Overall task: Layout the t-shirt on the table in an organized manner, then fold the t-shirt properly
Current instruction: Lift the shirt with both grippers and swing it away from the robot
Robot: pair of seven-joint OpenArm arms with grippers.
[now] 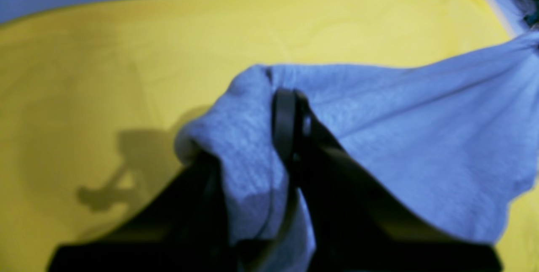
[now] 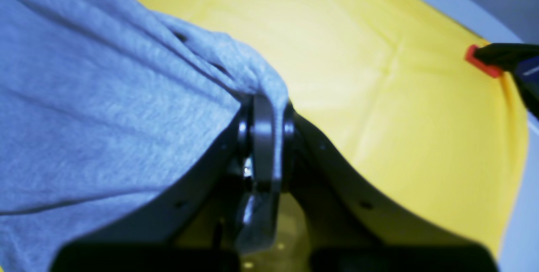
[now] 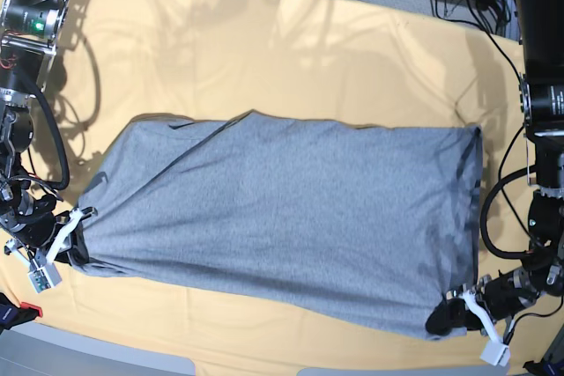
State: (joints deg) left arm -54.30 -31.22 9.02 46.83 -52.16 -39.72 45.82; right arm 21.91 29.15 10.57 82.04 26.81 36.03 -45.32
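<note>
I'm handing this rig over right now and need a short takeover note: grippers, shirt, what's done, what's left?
Left gripper: jaws shut on a near corner of the t-shirt.
Right gripper: jaws shut on the opposite near corner.
T-shirt: stretched between both arms across the table, plain grey side up, some creases toward the right arm's end.
Done: mostly spread out.
Left: release, smooth it, then fold.

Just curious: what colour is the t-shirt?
Plain heather grey t-shirt, clearest in the base view.
</note>
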